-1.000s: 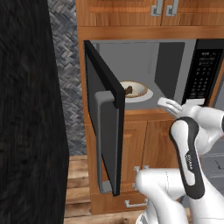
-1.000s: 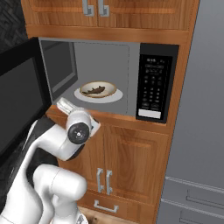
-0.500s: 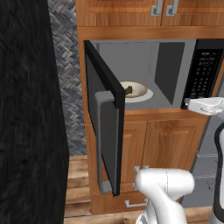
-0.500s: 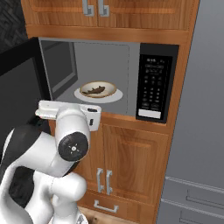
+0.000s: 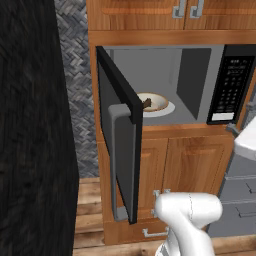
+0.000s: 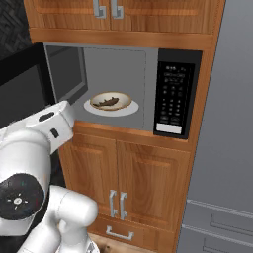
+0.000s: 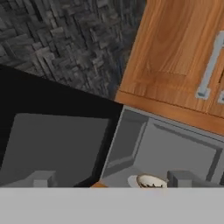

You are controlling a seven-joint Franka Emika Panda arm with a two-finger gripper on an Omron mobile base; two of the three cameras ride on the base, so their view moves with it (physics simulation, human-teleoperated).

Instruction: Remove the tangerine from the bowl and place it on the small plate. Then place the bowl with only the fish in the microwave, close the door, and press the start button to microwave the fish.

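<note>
The microwave [image 5: 196, 82] stands with its door [image 5: 125, 165] swung wide to the left. Inside, the cream-tan bowl [image 6: 124, 102] rests on the pale turntable disc [image 6: 94, 106] with the dark fish [image 6: 106, 102] lying in it. The bowl [image 5: 159, 101] is partly hidden behind the door's edge in the left base view. In the hand view my gripper [image 7: 113, 179] is open, its fingertips [image 7: 41, 178] far apart and nothing between them. It points at the cavity mouth from a distance, with the bowl [image 7: 151, 180] low ahead and the door [image 7: 52, 144] to the left. The tangerine and the small plate are out of view.
The black keypad panel [image 6: 173, 99] sits at the microwave's right. Wooden cabinet doors [image 6: 148, 183] are below and wooden doors with handles [image 5: 185, 10] above. A grey appliance front [image 6: 222, 148] stands to the right, a black mass [image 5: 30, 125] and a herringbone wall [image 5: 75, 75] to the left.
My hand has drawn back from the microwave's mouth, toward the right edge of the left base view. Bowl, fish and open door have stayed in place.
</note>
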